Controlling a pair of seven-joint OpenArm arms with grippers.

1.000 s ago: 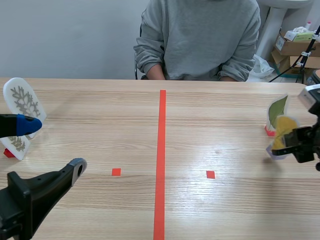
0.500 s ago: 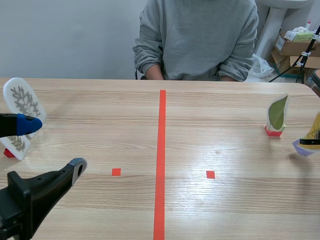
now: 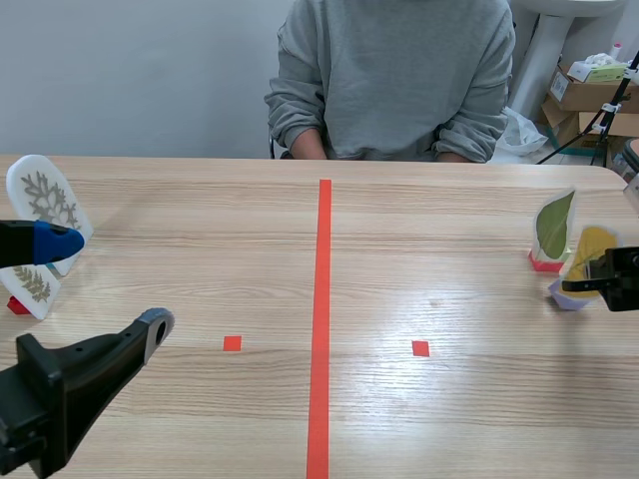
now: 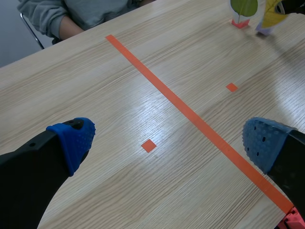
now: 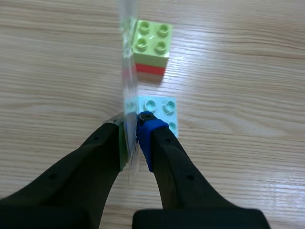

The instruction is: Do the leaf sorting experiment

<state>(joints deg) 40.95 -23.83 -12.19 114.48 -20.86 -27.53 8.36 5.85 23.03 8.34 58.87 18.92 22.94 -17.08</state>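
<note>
My right gripper (image 5: 132, 131) is pinching the yellow leaf card (image 3: 589, 249) upright, with its edge running straight ahead from my fingers. It is at the right end of the surface (image 3: 429, 259), just beside the green leaf card (image 3: 555, 226). A pale blue brick (image 5: 162, 110) sits at the card's foot; I can't tell if they are joined. My left gripper (image 4: 169, 143) hangs spread wide, well apart, so my right arm is nearer.

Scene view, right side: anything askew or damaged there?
Only the yellow leaf card: it tilts, pinched in the right end effector, while the green leaf card beside it stands upright on its red block. No spill or damage visible.
</note>
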